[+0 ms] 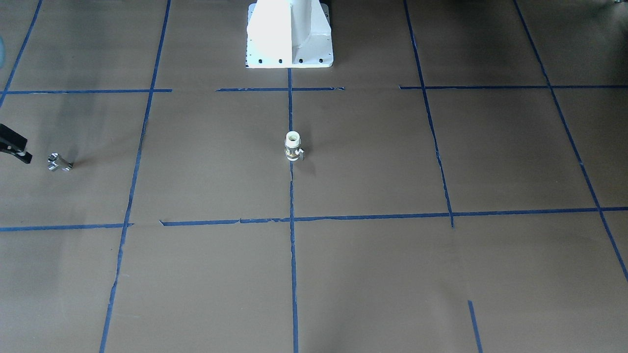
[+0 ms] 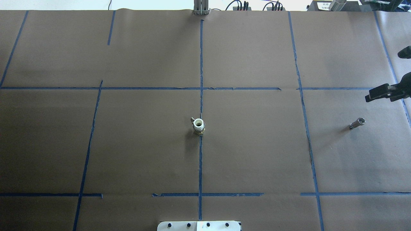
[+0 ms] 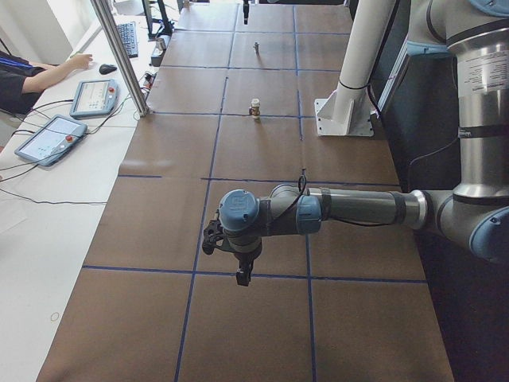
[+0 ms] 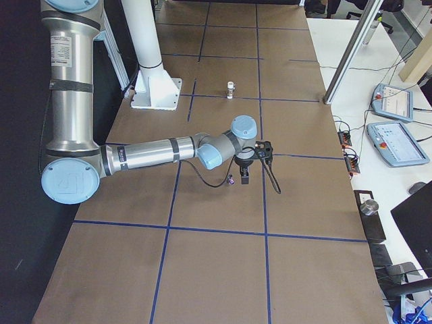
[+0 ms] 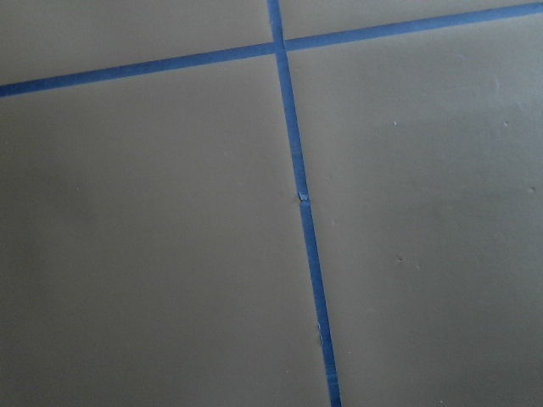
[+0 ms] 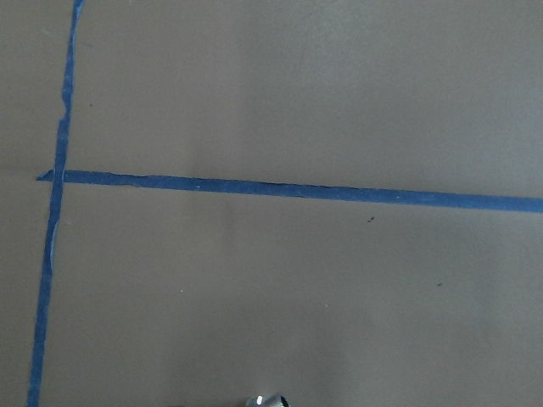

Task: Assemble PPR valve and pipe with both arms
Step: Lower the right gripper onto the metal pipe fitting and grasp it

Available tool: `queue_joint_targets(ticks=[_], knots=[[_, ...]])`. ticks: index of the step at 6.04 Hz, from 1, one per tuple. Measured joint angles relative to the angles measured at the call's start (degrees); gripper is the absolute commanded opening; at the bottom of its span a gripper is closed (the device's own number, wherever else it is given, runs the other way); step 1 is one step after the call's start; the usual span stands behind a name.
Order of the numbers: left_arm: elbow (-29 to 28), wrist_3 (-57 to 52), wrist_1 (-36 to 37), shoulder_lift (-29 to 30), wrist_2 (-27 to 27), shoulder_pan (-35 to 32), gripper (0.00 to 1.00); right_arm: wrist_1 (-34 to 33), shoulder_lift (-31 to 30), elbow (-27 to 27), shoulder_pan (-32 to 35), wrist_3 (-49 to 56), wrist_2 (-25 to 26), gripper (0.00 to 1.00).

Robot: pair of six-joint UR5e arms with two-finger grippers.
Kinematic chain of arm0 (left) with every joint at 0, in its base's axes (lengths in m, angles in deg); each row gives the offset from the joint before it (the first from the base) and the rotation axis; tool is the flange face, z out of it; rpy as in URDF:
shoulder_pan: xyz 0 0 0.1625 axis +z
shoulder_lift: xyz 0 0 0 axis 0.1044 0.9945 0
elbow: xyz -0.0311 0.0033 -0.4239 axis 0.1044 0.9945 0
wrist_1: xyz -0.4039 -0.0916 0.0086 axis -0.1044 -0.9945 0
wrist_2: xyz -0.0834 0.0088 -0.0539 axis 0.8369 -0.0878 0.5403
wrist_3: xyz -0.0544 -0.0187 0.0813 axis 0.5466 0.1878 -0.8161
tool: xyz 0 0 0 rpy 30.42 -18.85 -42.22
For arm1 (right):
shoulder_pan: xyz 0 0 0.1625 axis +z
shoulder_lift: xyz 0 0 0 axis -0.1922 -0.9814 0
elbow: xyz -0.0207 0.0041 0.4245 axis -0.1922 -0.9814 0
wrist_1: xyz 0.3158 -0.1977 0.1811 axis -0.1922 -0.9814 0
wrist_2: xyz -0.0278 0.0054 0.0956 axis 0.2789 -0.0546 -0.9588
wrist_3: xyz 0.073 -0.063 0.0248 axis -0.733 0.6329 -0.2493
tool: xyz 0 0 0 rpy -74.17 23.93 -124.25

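The arm label (image 3: 478,76) is unreadable, and on the brown, blue-taped tabletop (image 2: 257,144) the valve (image 2: 199,125) stands before the pedestal (image 2: 199,226), the pipe (image 2: 357,123) lies far to the pedestal's right, and I cannot tell how open the left claw (image 3: 242,274) or right claw (image 2: 372,95) is.

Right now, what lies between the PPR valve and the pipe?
Between the PPR valve and the pipe, only brown paper with one blue tape line; the overhead view shows it.

Open room around PPR valve (image 2: 198,125)
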Motion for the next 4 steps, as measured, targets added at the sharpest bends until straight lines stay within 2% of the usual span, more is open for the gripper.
queue_joint_targets(ticks=[2,4], knots=[[0.0,1.1,-0.1,0.1,0.0,0.0,1.00,4.8,-2.6,0.0,-6.0,-2.3,4.6,1.00],[0.1,1.2,-0.1,0.1,0.0,0.0,1.00,5.4,-3.0,-0.3,-8.5,-2.6,6.0,0.99]])
